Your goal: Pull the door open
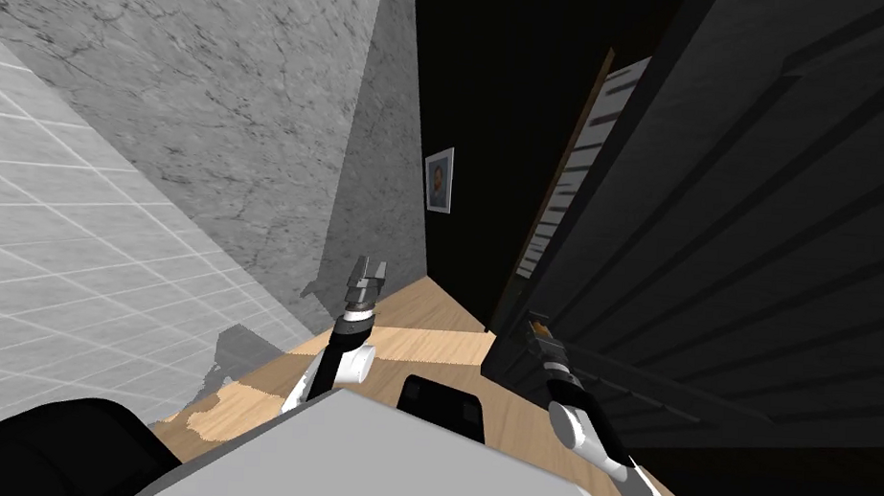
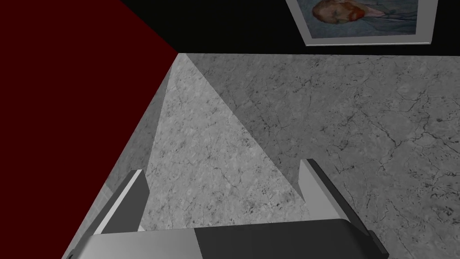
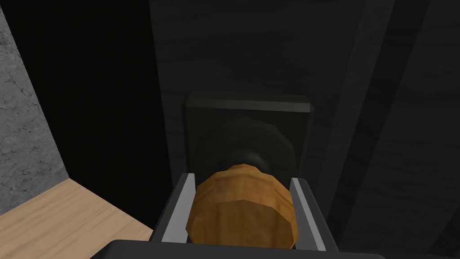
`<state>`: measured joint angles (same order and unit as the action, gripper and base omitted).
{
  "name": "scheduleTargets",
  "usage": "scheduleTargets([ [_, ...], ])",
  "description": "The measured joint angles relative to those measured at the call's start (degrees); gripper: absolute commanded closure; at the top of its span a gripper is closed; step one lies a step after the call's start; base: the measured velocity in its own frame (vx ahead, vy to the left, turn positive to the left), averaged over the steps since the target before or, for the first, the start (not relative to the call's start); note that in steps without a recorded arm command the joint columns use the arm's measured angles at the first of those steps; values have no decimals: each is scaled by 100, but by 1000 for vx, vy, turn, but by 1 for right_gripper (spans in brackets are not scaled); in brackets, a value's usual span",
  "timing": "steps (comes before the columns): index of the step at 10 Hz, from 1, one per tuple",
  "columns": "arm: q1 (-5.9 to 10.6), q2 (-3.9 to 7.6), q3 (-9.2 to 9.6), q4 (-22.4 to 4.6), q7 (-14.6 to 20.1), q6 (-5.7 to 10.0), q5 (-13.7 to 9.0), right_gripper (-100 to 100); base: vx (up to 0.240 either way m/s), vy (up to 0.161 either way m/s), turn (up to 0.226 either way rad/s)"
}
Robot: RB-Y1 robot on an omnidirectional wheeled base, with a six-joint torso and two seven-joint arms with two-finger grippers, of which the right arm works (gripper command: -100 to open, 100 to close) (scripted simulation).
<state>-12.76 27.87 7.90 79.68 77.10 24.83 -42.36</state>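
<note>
A dark panelled door (image 1: 756, 260) stands swung partly inward on my right, its free edge near the wooden floor. In the right wrist view a round brown wooden knob (image 3: 242, 211) sits on a dark square plate (image 3: 249, 121) on the door (image 3: 382, 112). My right gripper (image 3: 242, 211) is shut on the knob, one finger pressing each side. In the head view that gripper (image 1: 540, 335) meets the door's edge. My left gripper (image 1: 367, 276) hangs in front of the grey marbled wall, fingers (image 2: 130, 198) open and empty.
A grey marbled wall (image 1: 246, 123) runs along my left, with a white tiled surface (image 1: 67, 237) beyond it. Light wooden floor (image 1: 425, 330) lies ahead. A black area (image 1: 496, 119) shows through the doorway, with a framed portrait (image 1: 439, 179) and a slatted panel (image 1: 580, 162) beside the door.
</note>
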Motion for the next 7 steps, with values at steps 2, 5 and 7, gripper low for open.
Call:
scheduleTargets([
  [2, -79, 152, 98, 64, 125, 93, 18, 100, -250, -53, 150],
  [5, -195, 349, 282, 137, 312, 199, 47, 100, -216, -82, 117],
  [7, -256, 462, 402, 180, 428, 281, 69, 100, -147, -60, 90],
])
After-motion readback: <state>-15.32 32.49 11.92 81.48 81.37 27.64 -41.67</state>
